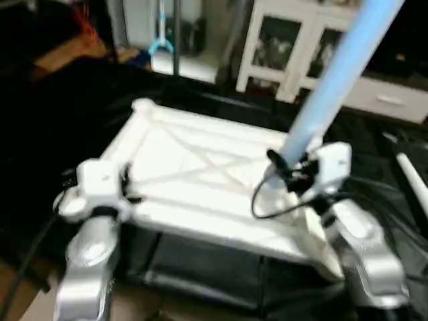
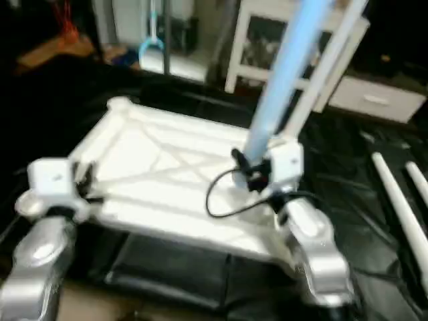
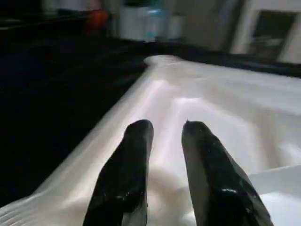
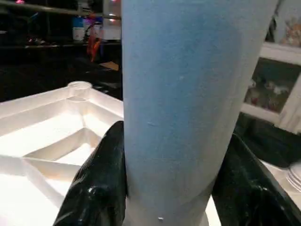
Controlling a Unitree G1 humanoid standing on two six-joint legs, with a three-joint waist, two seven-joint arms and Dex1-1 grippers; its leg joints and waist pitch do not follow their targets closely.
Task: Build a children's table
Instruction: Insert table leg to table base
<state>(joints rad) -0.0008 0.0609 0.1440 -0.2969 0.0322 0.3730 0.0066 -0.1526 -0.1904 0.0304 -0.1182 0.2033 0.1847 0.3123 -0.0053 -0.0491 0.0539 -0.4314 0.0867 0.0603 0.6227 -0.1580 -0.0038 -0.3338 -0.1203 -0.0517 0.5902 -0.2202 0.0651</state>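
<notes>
Right gripper [image 1: 284, 167] is clamped on a leg [image 1: 334, 80], its black fingers [image 4: 101, 179] pressed against either side of the tube near its thick lower end (the wrist view leaves no doubt of the grip). That leg rises steeply from the gripper toward one o'clock in the head view, so its long axis is close to upright, tilted a little away from the robot. Its foot is over the right part of the slab, well in from the near right corner; whether the end is already down on the slab or only held over it is hard to tell, since the gripper and its cable cover the end. The top lies underside up on the dark table, X-ribs showing, long side running from eight o'clock toward four. Left gripper [image 3: 167, 141] is at the near left corner, about eight o'clock, its fingers narrowly parted over the rim and closed on nothing that I can make out. Two spare legs [image 2: 401, 207] lie on the black-covered table at three o'clock, well apart from the top. My judgement: the coming move turns on bringing the leg's axis square to the slab and pressing straight down into a corner socket, with the left arm, nearer the opposite corner, placed to steady the top.
</notes>
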